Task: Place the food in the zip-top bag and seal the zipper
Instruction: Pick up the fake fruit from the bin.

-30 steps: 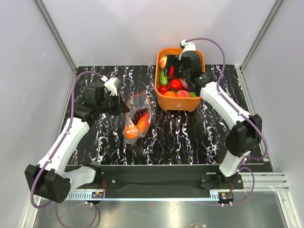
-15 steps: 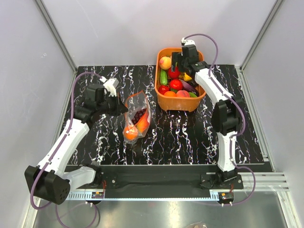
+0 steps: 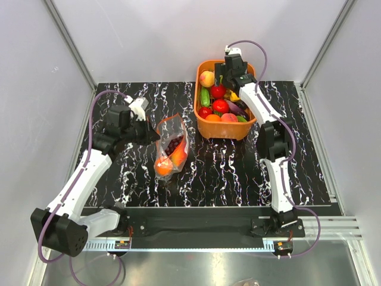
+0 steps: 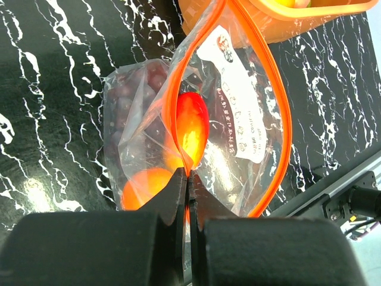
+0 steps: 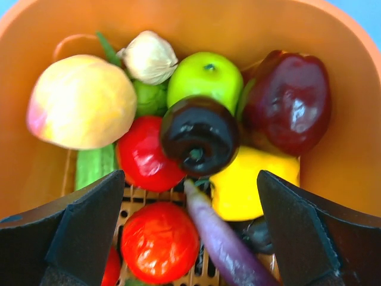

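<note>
Left of centre on the black, white-veined desk (image 3: 226,173) lies the zip-top bag (image 3: 171,146), a clear crinkly pouch. Inside it are a dark purple grape bunch (image 3: 175,144) and an orange (image 3: 163,166). The left wrist view adds a glossy red-orange oval piece (image 4: 191,128) seen through the mouth. The zipper (image 4: 275,89), a thin red-orange strip, bows into a long open loop, and the left jaws are closed on its near side, pinching the rim. Upper right of centre stands an orange plastic basket (image 3: 226,129) with a slotted floor. The right jaws are spread wide above it, gripping nothing. Below them lie a pale peach (image 5: 81,101), a white garlic bulb (image 5: 149,57), a green apple (image 5: 205,77), a dark red fruit (image 5: 289,101), a near-black round piece (image 5: 199,134), two red tomatoes (image 5: 159,241), a yellow piece (image 5: 253,179), a green cucumber (image 5: 95,167) and a long purple piece (image 5: 220,235). The print on the bag's white label (image 4: 238,101) is too small to read. The left jaws cut off the pouch's near end, and much of the basket floor is hidden under the smooth, shiny food.
</note>
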`<action>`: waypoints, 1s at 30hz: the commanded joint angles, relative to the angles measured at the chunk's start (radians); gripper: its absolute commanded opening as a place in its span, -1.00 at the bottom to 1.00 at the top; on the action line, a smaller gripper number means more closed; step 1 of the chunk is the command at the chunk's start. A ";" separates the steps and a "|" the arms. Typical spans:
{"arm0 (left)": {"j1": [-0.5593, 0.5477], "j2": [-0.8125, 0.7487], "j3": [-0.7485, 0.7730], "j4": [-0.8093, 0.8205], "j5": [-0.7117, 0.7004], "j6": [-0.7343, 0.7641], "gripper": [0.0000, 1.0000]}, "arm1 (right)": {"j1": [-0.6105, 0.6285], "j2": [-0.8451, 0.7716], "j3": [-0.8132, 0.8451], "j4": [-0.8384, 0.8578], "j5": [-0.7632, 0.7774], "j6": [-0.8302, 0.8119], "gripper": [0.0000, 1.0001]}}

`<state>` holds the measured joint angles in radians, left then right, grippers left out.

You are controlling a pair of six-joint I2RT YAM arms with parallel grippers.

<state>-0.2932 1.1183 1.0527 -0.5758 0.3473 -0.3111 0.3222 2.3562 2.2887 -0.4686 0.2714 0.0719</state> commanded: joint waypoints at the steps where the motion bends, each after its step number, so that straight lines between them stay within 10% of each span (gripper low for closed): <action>1: 0.005 -0.035 -0.003 0.048 -0.028 0.010 -0.99 | -0.006 0.041 0.078 0.015 0.068 -0.038 0.99; 13: 0.006 -0.034 -0.002 0.044 -0.039 0.015 -0.99 | -0.017 0.161 0.186 0.058 0.069 -0.058 0.97; 24: 0.006 -0.041 0.000 0.048 -0.056 0.024 -0.99 | -0.018 0.092 0.091 0.160 0.071 -0.067 0.16; 30: 0.005 -0.046 -0.002 0.050 -0.056 0.027 -1.00 | -0.017 -0.069 -0.125 0.280 0.017 -0.095 0.08</action>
<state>-0.2932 1.1053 1.0519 -0.5739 0.3069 -0.3027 0.3111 2.4378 2.2391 -0.3000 0.3126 -0.0044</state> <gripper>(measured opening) 0.012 0.677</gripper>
